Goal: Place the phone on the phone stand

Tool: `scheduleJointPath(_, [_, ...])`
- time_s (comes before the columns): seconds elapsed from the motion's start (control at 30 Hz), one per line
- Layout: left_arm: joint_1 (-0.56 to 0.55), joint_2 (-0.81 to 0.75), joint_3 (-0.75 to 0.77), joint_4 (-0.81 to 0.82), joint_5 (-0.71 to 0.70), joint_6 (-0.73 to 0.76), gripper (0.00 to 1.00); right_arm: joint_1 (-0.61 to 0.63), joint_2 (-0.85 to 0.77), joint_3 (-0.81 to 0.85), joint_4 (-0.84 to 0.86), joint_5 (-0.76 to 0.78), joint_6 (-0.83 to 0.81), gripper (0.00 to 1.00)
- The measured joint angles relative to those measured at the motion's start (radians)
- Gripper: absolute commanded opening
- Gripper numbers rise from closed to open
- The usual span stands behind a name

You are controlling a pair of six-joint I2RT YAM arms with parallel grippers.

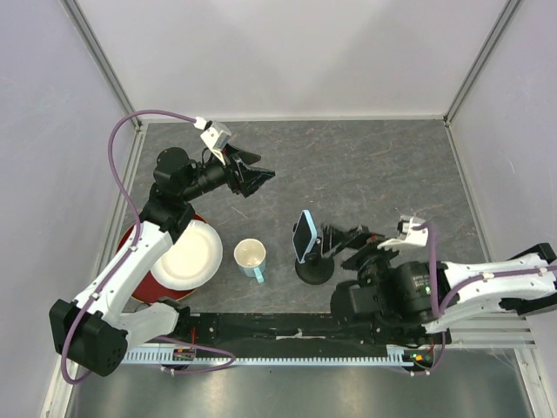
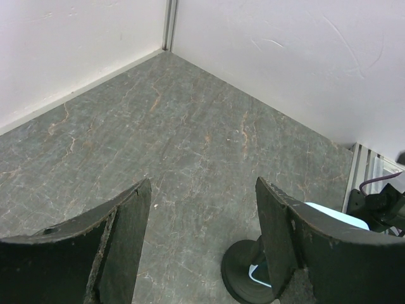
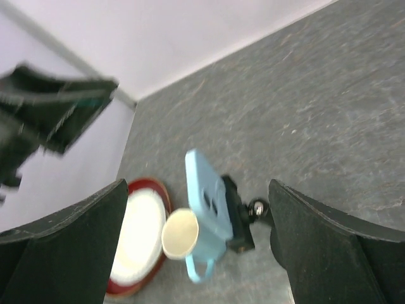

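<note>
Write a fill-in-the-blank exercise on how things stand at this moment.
1. Mounted upright on the phone stand is the ____.
2. The left gripper and the right gripper both have their jaws ____ and hold nothing.
3. The cup stands between the phone stand and the white ____.

Missing words: phone; open; plate.

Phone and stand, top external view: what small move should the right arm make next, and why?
Probably back the right end effector straight away from the phone stand. The phone appears already seated in its holder, and the open jaws hold nothing.
</note>
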Motion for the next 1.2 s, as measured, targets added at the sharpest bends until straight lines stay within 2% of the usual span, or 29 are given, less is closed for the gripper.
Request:
scheduleJointPath(0.1, [0.0,0.0,0.0,0.0,0.0,0.0,0.73,-0.15,0.031,0.042,-0.001,0.001,0.032,0.98])
scheduleJointPath(0.2, [0.0,0.0,0.0,0.0,0.002,0.0,0.73,-0.317,0.161,0.161,-0.016,0.002,0.002,0.98])
scheduleJointPath(0.3, [0.0,0.006,0.0,0.003,0.009,0.0,0.73,-0.394,0.366,0.374,-0.005,0.003,-0.083,0.98])
scheduleJointPath(0.4, [0.002,0.019,0.0,0.003,0.03,-0.005,0.73,-0.459,0.475,0.451,0.023,-0.003,-0.075,0.98])
scheduleJointPath(0.5, [0.002,0.032,0.0,0.003,0.048,-0.013,0.73,-0.545,0.463,0.45,0.022,-0.01,0.032,0.98])
scheduleJointPath(0.73, [0.004,0.037,0.0,0.01,0.068,-0.031,0.73,-0.721,0.253,0.317,0.01,-0.004,0.144,0.98])
scheduleJointPath(0.83, [0.006,0.037,0.0,0.014,0.079,-0.035,0.73,-0.82,0.256,0.304,0.009,0.004,0.159,0.98])
scheduleJointPath(0.93, [0.006,0.037,0.0,0.019,0.086,-0.036,0.73,-0.912,0.291,0.261,0.085,0.002,0.164,0.98])
scheduleJointPath(1.0, [0.006,0.037,0.0,0.025,0.088,-0.039,0.73,-0.986,0.309,0.216,0.199,0.002,0.166,0.98])
scheduleJointPath(1.07, [0.006,0.039,0.0,0.026,0.092,-0.039,0.73,-1.069,0.284,0.114,0.401,-0.05,0.166,0.98])
scheduleJointPath(1.13, [0.006,0.041,0.0,0.026,0.101,-0.04,0.73,-1.207,0.208,-0.107,0.791,-0.216,0.164,0.98])
scheduleJointPath(1.2, [0.006,0.043,0.0,0.026,0.106,-0.04,0.73,-1.366,0.206,-0.29,1.192,-0.399,0.169,0.98])
